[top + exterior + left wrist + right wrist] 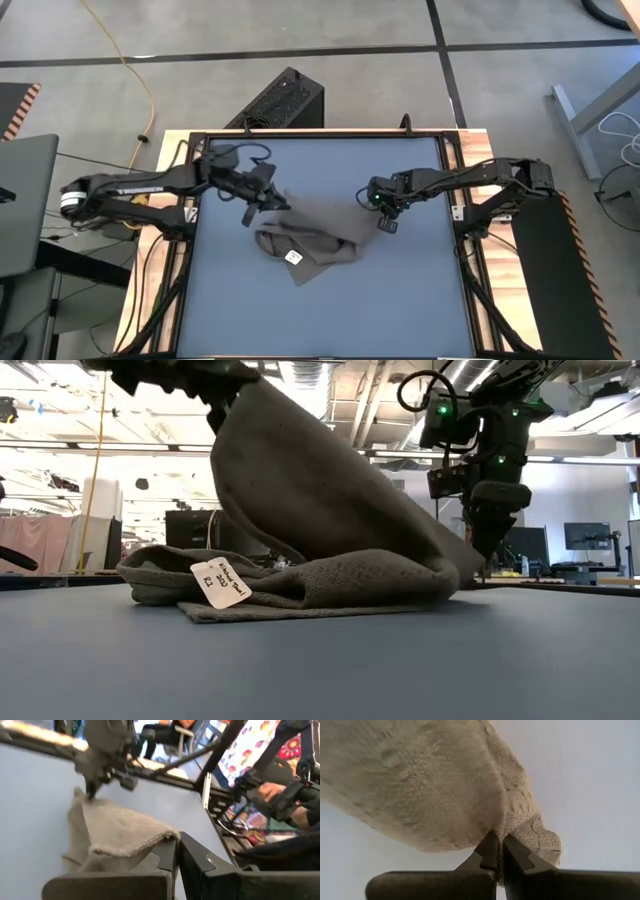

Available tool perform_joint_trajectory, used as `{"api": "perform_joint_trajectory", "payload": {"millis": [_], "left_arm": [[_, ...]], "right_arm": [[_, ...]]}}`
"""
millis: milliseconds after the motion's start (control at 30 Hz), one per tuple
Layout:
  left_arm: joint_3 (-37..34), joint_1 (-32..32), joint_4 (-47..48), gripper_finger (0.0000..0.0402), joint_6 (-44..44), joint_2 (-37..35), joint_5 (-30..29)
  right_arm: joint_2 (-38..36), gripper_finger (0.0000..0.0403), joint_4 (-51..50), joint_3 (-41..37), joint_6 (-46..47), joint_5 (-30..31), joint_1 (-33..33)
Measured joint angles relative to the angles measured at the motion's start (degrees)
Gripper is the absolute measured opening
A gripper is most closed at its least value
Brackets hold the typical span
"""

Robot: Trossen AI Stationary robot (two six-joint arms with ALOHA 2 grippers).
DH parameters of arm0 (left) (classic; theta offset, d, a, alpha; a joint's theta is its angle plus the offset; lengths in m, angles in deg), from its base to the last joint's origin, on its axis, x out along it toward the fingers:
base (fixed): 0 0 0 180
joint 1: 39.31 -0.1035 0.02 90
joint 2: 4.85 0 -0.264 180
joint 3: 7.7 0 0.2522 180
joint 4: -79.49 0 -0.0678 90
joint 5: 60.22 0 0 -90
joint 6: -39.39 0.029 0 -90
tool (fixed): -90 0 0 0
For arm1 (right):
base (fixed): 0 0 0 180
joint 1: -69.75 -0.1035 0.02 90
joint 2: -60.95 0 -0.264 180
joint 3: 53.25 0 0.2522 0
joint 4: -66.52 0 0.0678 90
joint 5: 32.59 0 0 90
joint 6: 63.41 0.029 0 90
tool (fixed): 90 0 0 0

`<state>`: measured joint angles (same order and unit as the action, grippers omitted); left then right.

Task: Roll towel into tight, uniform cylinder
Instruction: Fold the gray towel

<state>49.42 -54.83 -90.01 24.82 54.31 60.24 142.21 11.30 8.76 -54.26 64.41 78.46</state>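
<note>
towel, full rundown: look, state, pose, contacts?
The towel is a thin taupe terry cloth, crumpled and loosely folded, not rolled, mid-table. A white printed tag hangs at its near edge. The left gripper pinches one corner and lifts it into a tent; the right gripper is shut on the opposite corner, low at the tabletop.

Robotics lab in an open industrial hall. Exposed ceiling ducts and strip lights (330, 400) overhead, polished concrete floor (300, 30) with seams. Blue-grey desk (320, 300) on a wood-edged frame carrying two dark arms, yellow cable (140, 70) trailing across the floor, black equipment box (280, 100) behind. Monitors (588, 536) and more workbenches at the back, a seated person (170, 730) nearby.
</note>
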Motion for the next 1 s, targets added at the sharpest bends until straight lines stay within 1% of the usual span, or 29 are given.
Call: {"api": "perform_joint_trajectory", "payload": {"millis": [100, 167, 333, 433, 600, 667, 767, 867, 1000], "left_arm": [[0.0, 0.0, -0.1, 0.0, 0.6, -2.8, -2.3], [0.0, -0.2, -0.3, 0.0, 0.7, -4.5, -4.1], [3.2, -1.2, -0.2, 0.0, 1.9, -7.3, -7.0], [7.2, -1.3, -0.2, 0.0, 4.3, -8.4, -8.3], [16.3, -1.3, 1.1, 0.0, 11.3, -9.3, -8.7], [20.4, -1.3, 1.7, 0.0, 14.0, -9.3, -8.9], [26.4, -1.3, 4.9, 0.0, 17.2, -9.1, -11.1], [31.5, -1.3, 8.3, 0.0, 18.9, -8.4, -11.6], [35.9, -1.3, 10.9, 0.0, 20.0, -7.7, -11.2]], "right_arm": [[-1.5, 0.0028, -0.1, 0.1, 0.0, 1.8, -0.1], [-3.8, 0.0028, -0.6, 0.9, 0.0, 3.0, -0.2], [-12.5, 0.0027, -0.6, 7.1, -1.7, 6.9, -1.5], [-17.8, 0.0027, 0.8, 12.6, -3.0, 8.4, -3.0], [-24.4, 0.0027, 6.9, 20.3, -6.4, 9.0, -7.1], [-26.3, 0.0027, 9.1, 22.6, -8.1, 12.2, -9.0], [-28.5, 0.0027, 12.8, 25.6, -12.0, 16.7, -11.8], [-29.6, 0.0027, 16.6, 27.7, -18.8, 15.9, -14.7], [-29.6, 0.0027, 21.1, 29.9, -23.8, 13.1, -18.6]]}}
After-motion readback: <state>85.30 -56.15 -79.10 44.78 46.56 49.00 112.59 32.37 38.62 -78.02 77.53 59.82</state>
